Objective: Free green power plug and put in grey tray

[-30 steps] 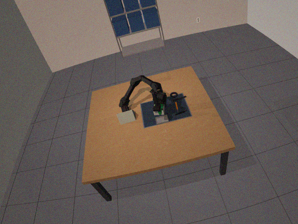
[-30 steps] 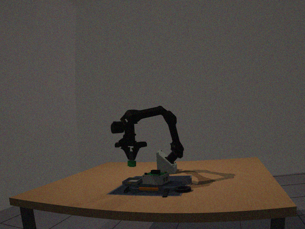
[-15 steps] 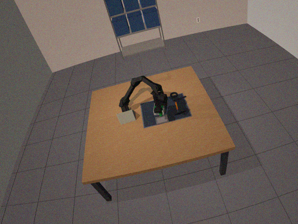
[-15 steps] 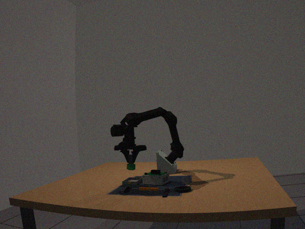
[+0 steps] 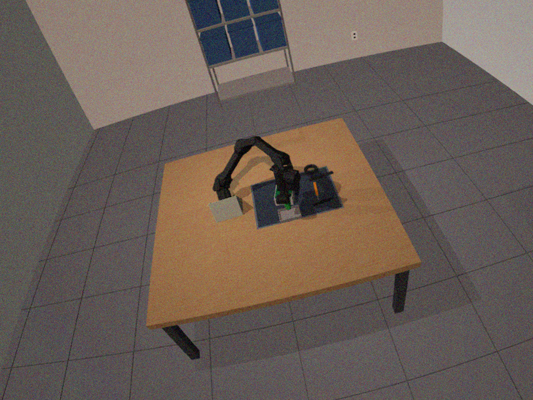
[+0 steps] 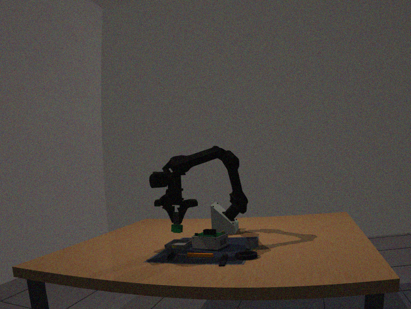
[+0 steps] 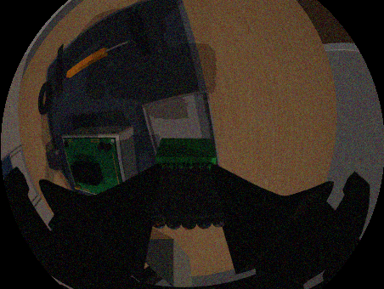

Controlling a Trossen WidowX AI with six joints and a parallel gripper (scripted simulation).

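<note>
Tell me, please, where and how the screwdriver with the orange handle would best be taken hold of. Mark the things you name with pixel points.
I would grip the orange-handled screwdriver (image 5: 316, 189) (image 6: 200, 255) (image 7: 87, 62) around the middle of its handle, coming from straight above, with one finger on each long side. It lies flat on the dark blue mat (image 5: 265, 210) (image 6: 159, 257) (image 7: 170, 64), and the handle is long, straight and thicker than the thin shaft.

Black jointed arm (image 5: 246, 143) (image 6: 201, 157) showing rounded joints and slim links, black gripper (image 5: 284, 201) (image 6: 177, 222) (image 7: 185, 171) sporting tapering fingers, pale wedge-shaped base (image 5: 226, 209) (image 6: 219, 219) bearing small dark screws.
</note>
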